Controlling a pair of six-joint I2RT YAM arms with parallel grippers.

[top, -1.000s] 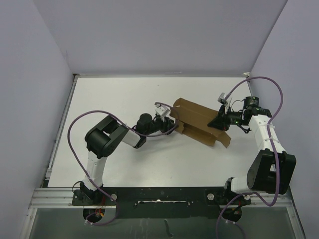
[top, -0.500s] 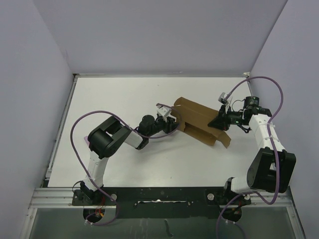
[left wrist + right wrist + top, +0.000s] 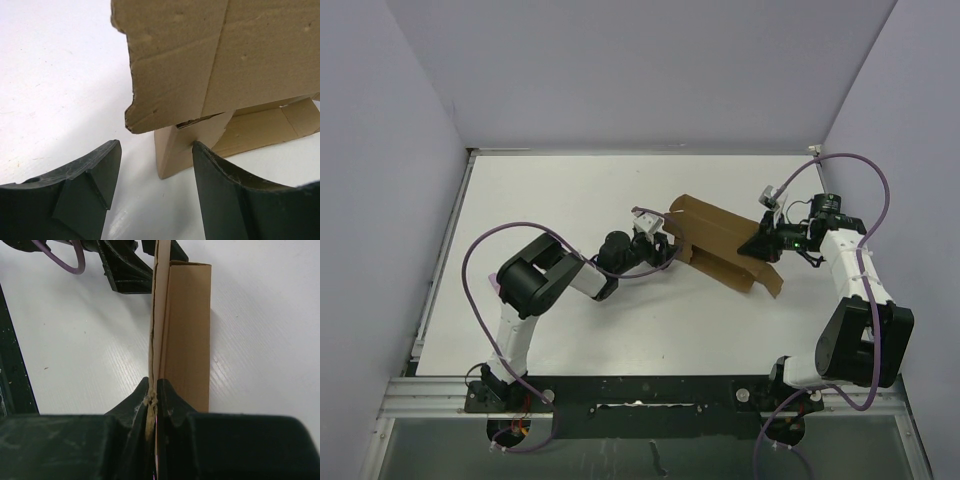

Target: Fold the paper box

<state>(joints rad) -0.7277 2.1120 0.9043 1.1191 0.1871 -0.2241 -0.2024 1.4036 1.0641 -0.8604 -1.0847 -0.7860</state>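
As the left end effector (image 3: 156, 150) spreads wider, only the right end effector (image 3: 152, 388) pinches the unfinished paper box (image 3: 720, 236).

One paper box (image 3: 720, 236), one table (image 3: 570, 190), one left gripper (image 3: 662, 247), one right gripper (image 3: 761, 245).

My end effector (image 3: 156, 152) stands with its two black fingers (image 3: 85, 185) spread apart over the white desk (image 3: 55, 75). Just ahead, the plain brown cardboard paper box (image 3: 200, 65) shows a creased, ragged-edged panel raised over a lower flap. The flap's corner sits in the gap, close to my right finger.
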